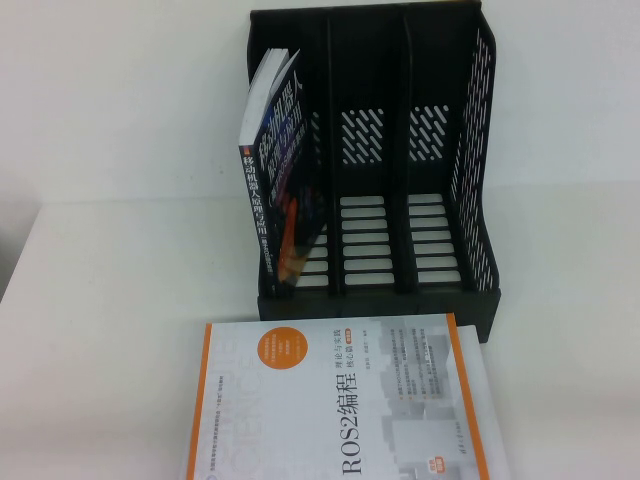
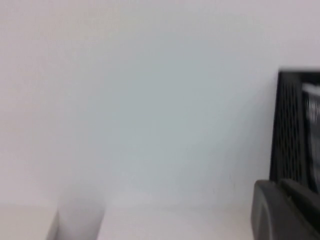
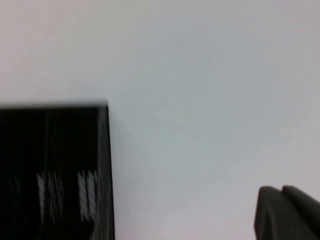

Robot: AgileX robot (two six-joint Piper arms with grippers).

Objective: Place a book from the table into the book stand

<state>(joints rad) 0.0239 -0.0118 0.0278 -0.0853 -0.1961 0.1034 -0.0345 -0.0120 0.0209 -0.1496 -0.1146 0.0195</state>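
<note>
A black three-slot book stand point(image 1: 470, 200) stands at the back of the white table. A dark book point(image 1: 280, 190) stands tilted in its left slot. A white and orange book point(image 1: 340, 400) lies flat on the table in front of the stand. Neither arm shows in the high view. My left gripper point(image 2: 280, 187) is shut and empty, with the stand's side point(image 2: 295, 130) just beyond it. My right gripper point(image 3: 281, 192) is shut and empty, apart from the stand's side point(image 3: 55, 170).
The stand's middle slot point(image 1: 365, 215) and right slot point(image 1: 432, 215) hold nothing. Bare white table point(image 1: 110, 330) lies to the left of the stand and the flat book, and a white wall rises behind.
</note>
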